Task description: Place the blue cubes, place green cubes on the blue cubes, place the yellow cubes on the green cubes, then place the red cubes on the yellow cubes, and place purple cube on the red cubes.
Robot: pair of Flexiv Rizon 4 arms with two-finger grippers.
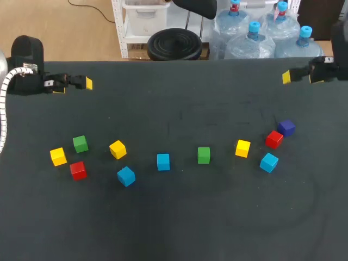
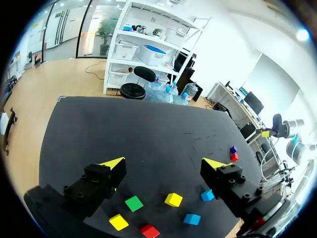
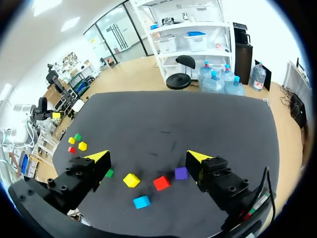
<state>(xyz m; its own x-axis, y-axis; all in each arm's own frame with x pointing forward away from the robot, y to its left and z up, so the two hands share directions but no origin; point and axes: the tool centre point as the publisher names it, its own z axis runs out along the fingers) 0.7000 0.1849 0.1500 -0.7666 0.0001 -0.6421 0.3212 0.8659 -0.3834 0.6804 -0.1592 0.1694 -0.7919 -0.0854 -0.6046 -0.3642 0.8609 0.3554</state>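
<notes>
Loose cubes lie in a shallow arc across the black table (image 1: 179, 109). At the left are a yellow cube (image 1: 58, 156), a green cube (image 1: 80, 143), a red cube (image 1: 78, 170), another yellow (image 1: 117, 149) and a blue cube (image 1: 125, 176). Mid-table sit a blue cube (image 1: 163, 161) and a green cube (image 1: 203, 155). To the right are a yellow (image 1: 242, 148), a blue (image 1: 268, 162), a red (image 1: 274, 139) and the purple cube (image 1: 286, 128). My left gripper (image 1: 76, 86) (image 2: 166, 163) hangs open at the far left, my right gripper (image 1: 300, 79) (image 3: 148, 156) open at the far right, both empty.
The table's far edge (image 1: 179, 60) runs just behind both grippers. Bare cloth spreads between the grippers and the cubes, and in front of the arc toward the near edge.
</notes>
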